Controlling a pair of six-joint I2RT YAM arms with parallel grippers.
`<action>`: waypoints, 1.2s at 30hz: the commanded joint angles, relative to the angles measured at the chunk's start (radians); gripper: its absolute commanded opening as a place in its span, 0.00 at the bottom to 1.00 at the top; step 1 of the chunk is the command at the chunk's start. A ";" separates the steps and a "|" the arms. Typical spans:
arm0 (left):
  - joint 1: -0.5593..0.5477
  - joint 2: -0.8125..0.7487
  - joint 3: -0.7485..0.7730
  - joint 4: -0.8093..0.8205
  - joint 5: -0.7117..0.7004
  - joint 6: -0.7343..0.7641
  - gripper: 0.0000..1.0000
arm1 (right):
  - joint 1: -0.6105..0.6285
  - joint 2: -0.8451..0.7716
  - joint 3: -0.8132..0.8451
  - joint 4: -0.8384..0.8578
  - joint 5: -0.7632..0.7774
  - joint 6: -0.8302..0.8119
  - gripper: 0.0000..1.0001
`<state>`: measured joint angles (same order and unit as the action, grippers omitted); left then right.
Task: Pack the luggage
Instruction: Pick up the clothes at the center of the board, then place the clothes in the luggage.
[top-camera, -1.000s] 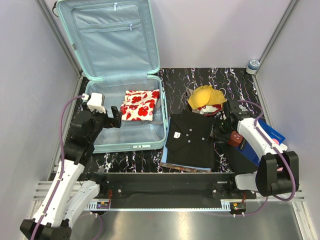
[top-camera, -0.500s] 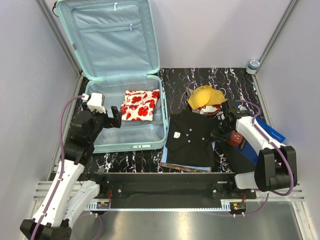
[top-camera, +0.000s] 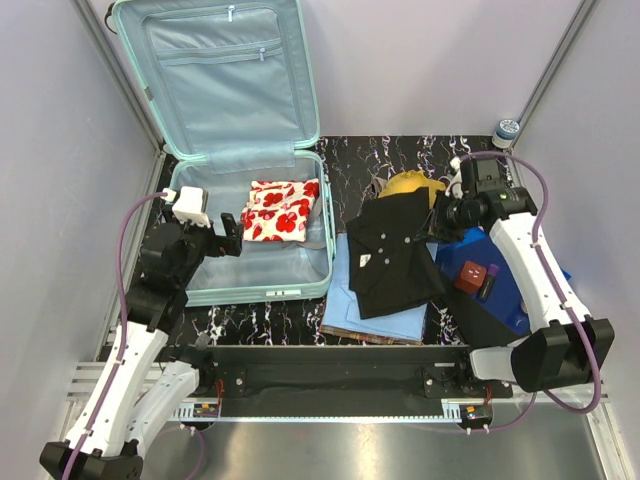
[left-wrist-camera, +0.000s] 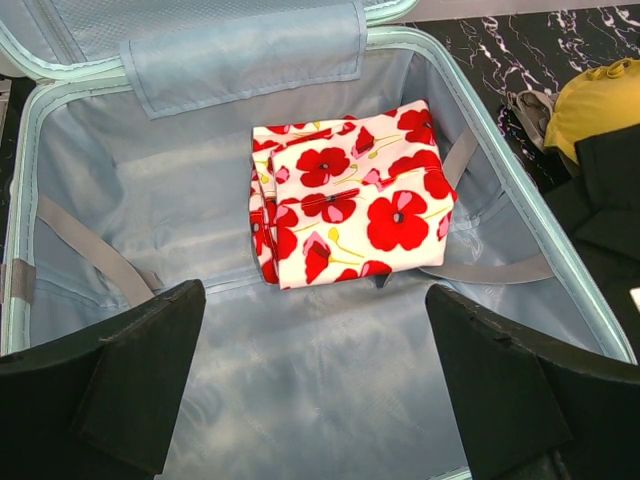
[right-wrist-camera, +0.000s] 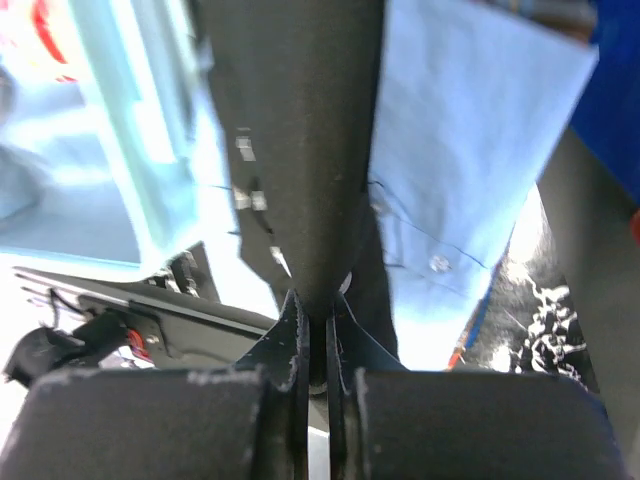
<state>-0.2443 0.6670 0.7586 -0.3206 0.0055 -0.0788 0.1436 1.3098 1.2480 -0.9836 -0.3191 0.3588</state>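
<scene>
The luggage (top-camera: 190, 285) is a mint-green suitcase lying open at the left, lid up against the wall. A folded cloth with red flowers (top-camera: 281, 209) (left-wrist-camera: 350, 204) lies inside it. My left gripper (top-camera: 232, 232) (left-wrist-camera: 315, 385) hangs open over the lining with nothing between its fingers. My right gripper (top-camera: 442, 218) (right-wrist-camera: 318, 320) is shut on the black shirt (top-camera: 400, 255) (right-wrist-camera: 300, 140), lifting its right edge so the shirt hangs tilted. Under it lies a light blue shirt (top-camera: 350, 300) (right-wrist-camera: 470, 150).
A yellow cap (top-camera: 418, 181) sits behind the shirts. A flat blue box (top-camera: 505, 290) with a small dark red block (top-camera: 470, 276) on it lies at the right. A tape roll (top-camera: 506, 131) rests at the far right corner. Grey walls close in both sides.
My right gripper closed on the black shirt's edge and rose toward the back, pulling the shirt up and baring the light blue shirt beneath. The left arm stayed still.
</scene>
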 joint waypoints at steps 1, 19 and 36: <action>-0.006 -0.017 -0.005 0.049 0.010 0.010 0.99 | 0.005 0.028 0.174 -0.044 -0.060 -0.041 0.00; -0.006 -0.021 -0.007 0.049 -0.002 0.005 0.99 | 0.198 0.287 0.831 -0.099 -0.152 -0.009 0.00; -0.007 -0.017 -0.004 0.035 -0.125 -0.009 0.99 | 0.447 0.835 1.498 0.038 -0.362 0.114 0.00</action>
<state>-0.2470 0.6598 0.7586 -0.3206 -0.0902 -0.0822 0.5583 2.0960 2.7029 -1.0924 -0.5755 0.4099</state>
